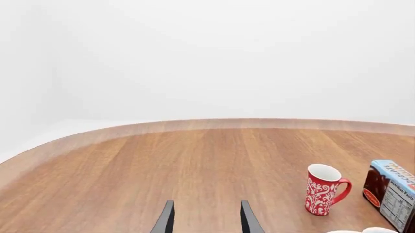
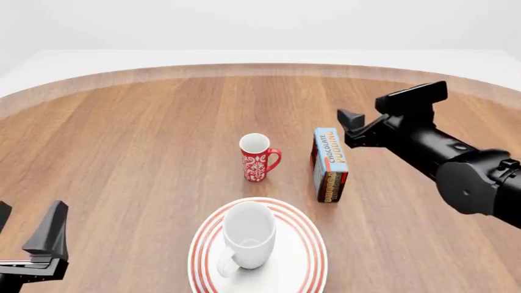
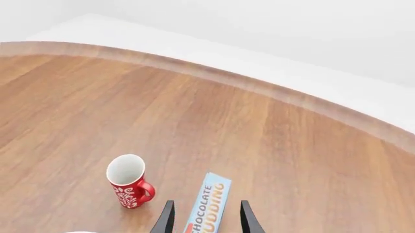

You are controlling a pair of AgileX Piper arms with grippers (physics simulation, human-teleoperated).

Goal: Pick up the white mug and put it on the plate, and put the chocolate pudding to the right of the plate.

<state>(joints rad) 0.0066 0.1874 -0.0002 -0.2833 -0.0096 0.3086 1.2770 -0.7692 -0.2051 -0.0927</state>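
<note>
Broadly, bare worktop [image 2: 122, 152] spreads left of the objects to its curved far edge. White mug [image 2: 246, 235] stands upright on the plate [image 2: 305, 241] at the near edge. Chocolate pudding [image 2: 330, 163], lettered "CHOCOLATE PUDDING", stands beyond the plate's right side, beside the red mug [image 2: 257, 157]. Left gripper [image 1: 206, 218] and right gripper [image 3: 206, 217]: both parted, empty; the right one hovers above the carton.

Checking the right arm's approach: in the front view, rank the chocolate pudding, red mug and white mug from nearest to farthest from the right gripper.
From the right gripper:
1. chocolate pudding, just below-left of it.
2. red mug, farther left, mid-table.
3. white mug, on the plate at the near edge.
</note>
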